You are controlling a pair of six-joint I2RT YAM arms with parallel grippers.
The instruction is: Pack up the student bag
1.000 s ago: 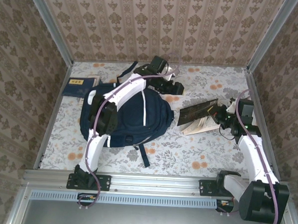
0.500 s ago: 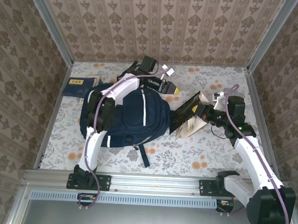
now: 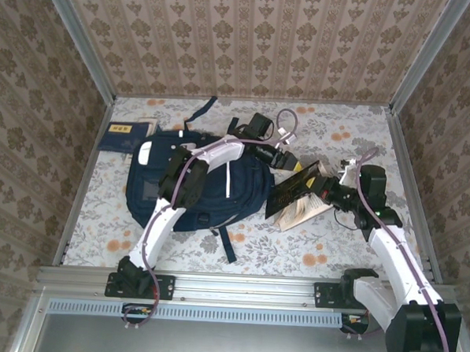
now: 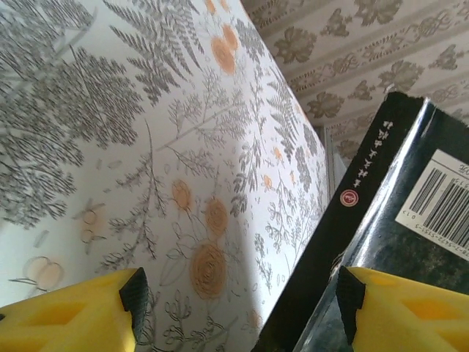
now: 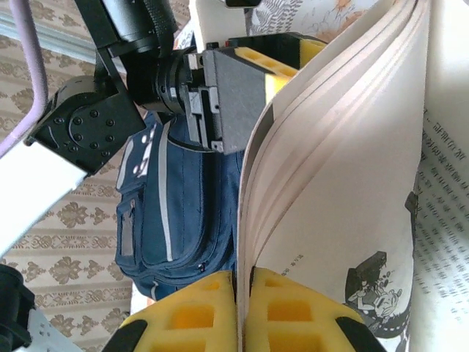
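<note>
The student bag (image 3: 203, 186), navy with white stripes, lies flat at the table's left middle, and it also shows as the student bag (image 5: 172, 213) in the right wrist view. My left gripper (image 3: 290, 161) reaches over the bag to its right side and stands open (image 4: 238, 304), its yellow fingers (image 4: 69, 315) well apart. An open book (image 3: 292, 193) with a glossy black cover (image 4: 344, 220) stands tilted there, its cover edge close to the left gripper's right finger. My right gripper (image 5: 242, 297) is shut on the book's cover and a few pages (image 5: 330, 169).
A navy-blue book with a yellow label (image 3: 127, 136) lies at the back left, beside the bag. A loose dark strap (image 3: 227, 245) trails from the bag toward the near edge. Patterned walls close in the table on three sides.
My left gripper has swung from behind the bag rightward to the book's cover. The right gripper has carried the book left toward the bag and tipped it more upright.
</note>
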